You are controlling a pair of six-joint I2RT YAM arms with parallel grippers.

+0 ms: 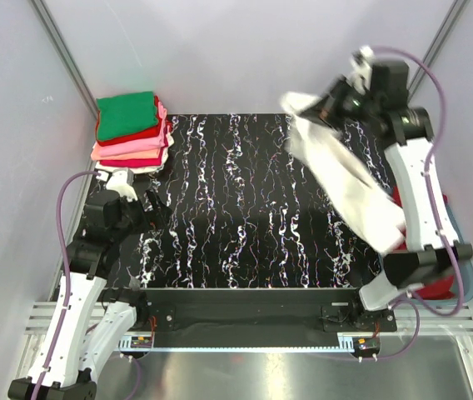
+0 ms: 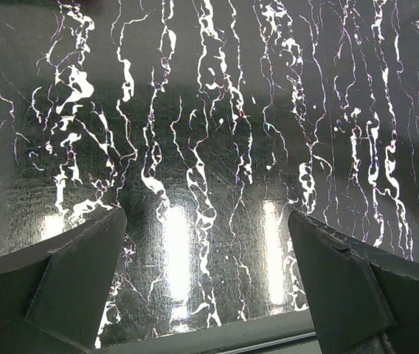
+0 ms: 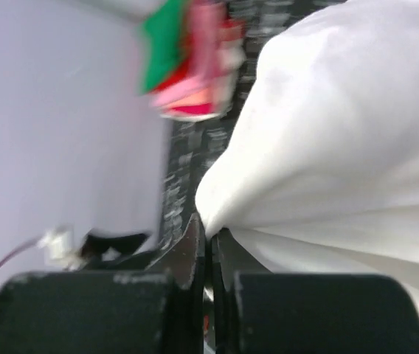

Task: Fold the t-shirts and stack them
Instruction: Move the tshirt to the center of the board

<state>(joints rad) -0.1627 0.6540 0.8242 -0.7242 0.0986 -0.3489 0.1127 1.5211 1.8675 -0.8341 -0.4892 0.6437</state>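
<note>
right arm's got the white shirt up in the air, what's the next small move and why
Probably swing the right gripper left and let the white t-shirt go in the air, high over the mat: its jaws are shut on the cloth, which hangs unfolded over the mat's right side.

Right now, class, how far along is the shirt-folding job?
Done: a folded stack, green on top, sits by the far left corner of the mat. In hand: the right gripper is shut on a white shirt hanging over the mat; the left gripper is open. Left: folding that shirt and adding it to the stack.
</note>
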